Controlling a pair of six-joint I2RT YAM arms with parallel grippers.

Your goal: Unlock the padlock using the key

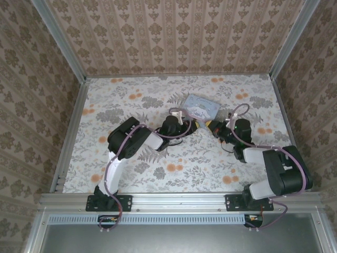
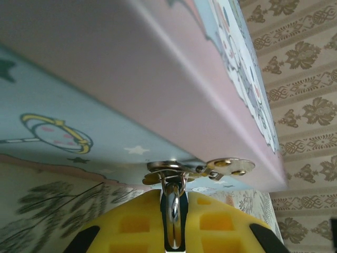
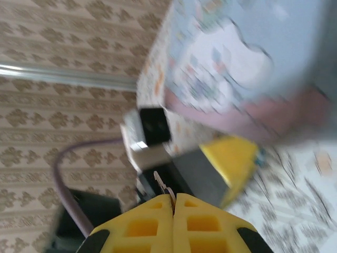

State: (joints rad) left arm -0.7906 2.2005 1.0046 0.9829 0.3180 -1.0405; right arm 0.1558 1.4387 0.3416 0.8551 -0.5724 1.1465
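1. The left pincer (image 2: 174, 196) sat at the bottom middle of its wrist view, clamped on a shiny metal loop. Its yellow fingers (image 2: 131, 226) squeezed the loop from both sides. The loop was the bow of the padlock (image 2: 172, 213); the lock's dark body was hidden between the fingers.
2. The loop ran up through a small metal clasp (image 2: 210, 167) on the lower edge of a pale blue cartoon-printed tin (image 2: 158, 79). The tin spanned the upper left of that view.
3. The right pincer (image 3: 174, 203) sat at the bottom middle of its own wrist view with its yellow pads pressed together, pinching the key (image 3: 162, 184). Only a thin, blurred metal tip stuck out above the fingertips.
4. Past that tip, in the centre of the same view, were a yellow finger of the left pincer and its black camera. The tin lay in the upper right.
5. In the overhead view the two pincers came nearly tip to tip just right of centre, just below the tin. Both were over the floral table (image 1: 131, 100), with the arms reaching in from the lower left and lower right.
6. Patterned wallpaper (image 1: 174, 31) closed in the top and both sides of the overhead view.
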